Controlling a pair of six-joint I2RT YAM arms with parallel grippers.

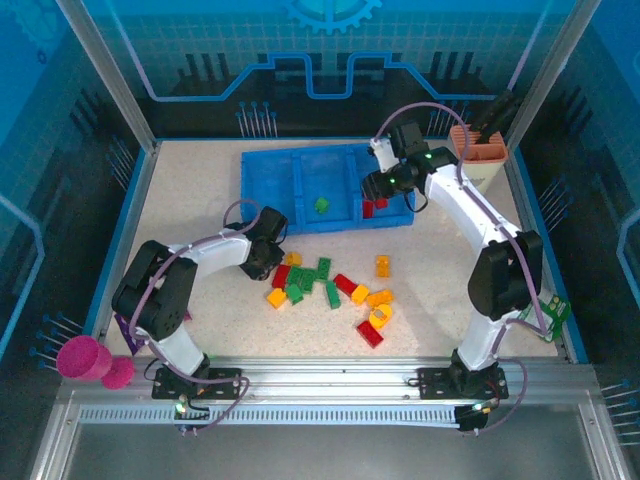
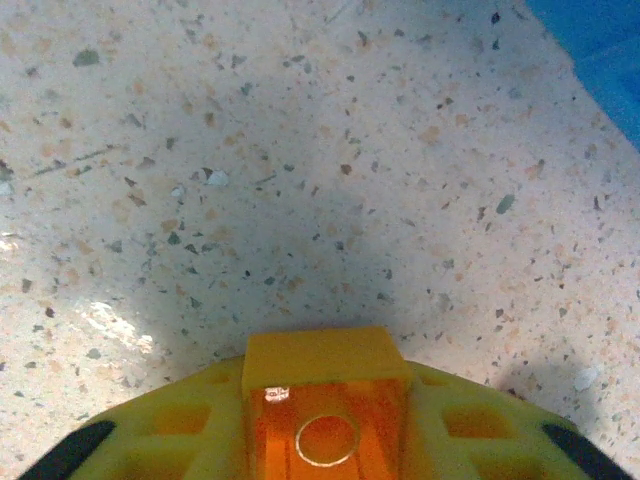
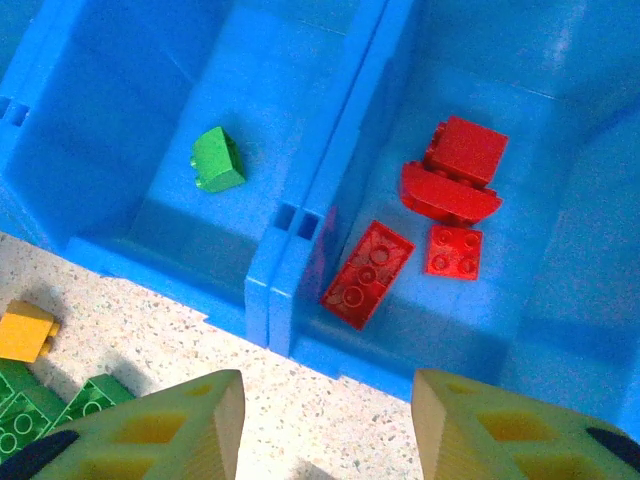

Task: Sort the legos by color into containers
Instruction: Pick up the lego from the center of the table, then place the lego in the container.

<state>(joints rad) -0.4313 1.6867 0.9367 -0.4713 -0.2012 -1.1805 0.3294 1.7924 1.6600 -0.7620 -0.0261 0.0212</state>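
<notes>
My left gripper (image 1: 266, 252) is shut on an orange-yellow lego (image 2: 325, 372), which sits between its yellow fingers (image 2: 175, 420) just above the speckled table. Several red, green and orange-yellow legos (image 1: 312, 281) lie loose in the middle of the table. The blue tray of containers (image 1: 268, 182) stands at the back. Its middle compartment holds one green lego (image 3: 217, 162); its right one holds several red legos (image 3: 455, 175). My right gripper (image 3: 330, 400) hangs open and holds nothing, over the tray's near edge by the right compartment (image 1: 378, 190).
A cream holder with an orange top (image 1: 478, 150) stands at the back right, close behind the right arm. A pink cup (image 1: 85, 357) lies at the front left corner. A green packet (image 1: 552, 308) lies by the right edge.
</notes>
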